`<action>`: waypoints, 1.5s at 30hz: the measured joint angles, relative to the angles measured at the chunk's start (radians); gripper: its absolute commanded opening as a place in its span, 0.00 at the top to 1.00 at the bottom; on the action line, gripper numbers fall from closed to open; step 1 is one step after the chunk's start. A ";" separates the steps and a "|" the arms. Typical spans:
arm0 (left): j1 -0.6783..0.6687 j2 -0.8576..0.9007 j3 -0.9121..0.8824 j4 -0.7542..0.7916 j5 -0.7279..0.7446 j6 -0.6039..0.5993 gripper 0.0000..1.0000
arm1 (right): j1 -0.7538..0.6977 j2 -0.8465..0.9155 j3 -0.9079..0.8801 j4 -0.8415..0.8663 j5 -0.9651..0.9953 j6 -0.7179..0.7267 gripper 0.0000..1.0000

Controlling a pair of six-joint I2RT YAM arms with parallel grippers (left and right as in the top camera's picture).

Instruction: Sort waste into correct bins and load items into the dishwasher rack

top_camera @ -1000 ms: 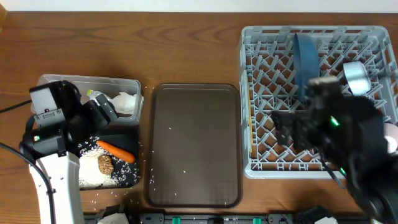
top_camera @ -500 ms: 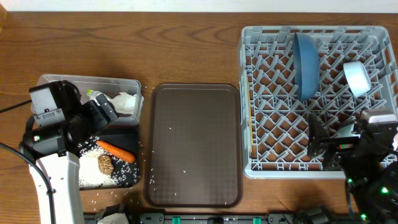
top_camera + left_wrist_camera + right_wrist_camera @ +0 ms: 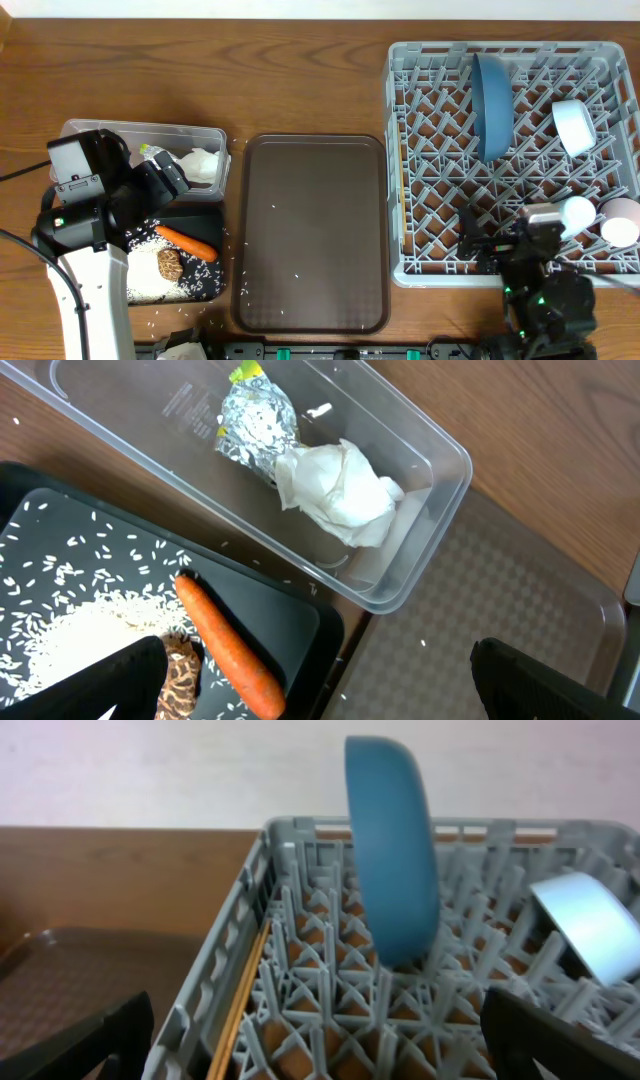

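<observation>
Faintly embossed clear tub [image 3: 130, 435], lettering [image 3: 186, 400] unreadable

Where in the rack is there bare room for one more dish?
Free: the rack cells left of the plate, and the middle rows below plate and bowl. Crowded: the near right corner, by both cups.

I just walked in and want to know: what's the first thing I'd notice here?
Probably the big grey rack on the right, with a dark-blue plate standing on edge in it. Next, the bright orange carrot lying beside white rice on the black tray at the left.
</observation>
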 measured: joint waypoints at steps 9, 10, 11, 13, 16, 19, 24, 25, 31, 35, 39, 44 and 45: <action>0.000 0.000 0.000 -0.001 0.000 0.000 0.02 | 0.000 -0.180 -0.282 0.250 -0.014 0.001 0.01; 0.000 0.000 0.000 0.000 0.000 0.000 0.02 | 0.000 -0.182 -0.303 0.283 -0.014 0.003 0.01; 0.000 0.000 0.000 0.000 0.000 0.000 0.02 | 0.000 -0.183 -0.328 0.314 -0.014 0.010 0.01; 0.000 0.000 0.000 0.000 0.000 0.000 0.02 | 0.000 -0.183 -0.353 0.323 -0.014 0.023 0.01; 0.000 0.000 0.000 0.000 0.000 0.000 0.02 | 0.000 -0.183 -0.363 0.325 -0.015 0.034 0.01; 0.000 0.000 0.000 0.000 0.000 0.000 0.02 | 0.000 -0.185 -0.363 0.325 -0.016 0.042 0.01; 0.000 0.000 0.000 0.000 0.000 0.000 0.02 | 0.000 -0.186 -0.363 0.310 -0.017 0.046 0.01; 0.000 0.000 0.000 0.000 0.000 0.000 0.02 | 0.000 -0.186 -0.363 0.310 -0.017 0.046 0.01; 0.000 0.000 0.000 0.000 0.000 0.000 0.02 | 0.000 -0.186 -0.363 0.310 -0.017 0.048 0.01; 0.000 0.000 0.000 0.000 0.000 0.000 0.02 | 0.000 -0.186 -0.363 0.310 -0.017 0.048 0.01; 0.000 0.000 0.000 0.000 0.000 0.000 0.02 | 0.000 -0.186 -0.363 0.310 -0.017 0.048 0.01; -0.005 0.000 0.000 0.000 0.000 0.000 0.02 | 0.000 -0.186 -0.363 0.310 -0.017 0.048 0.01; -0.005 0.000 0.000 0.000 0.000 0.000 0.02 | 0.000 -0.186 -0.363 0.310 -0.017 0.048 0.01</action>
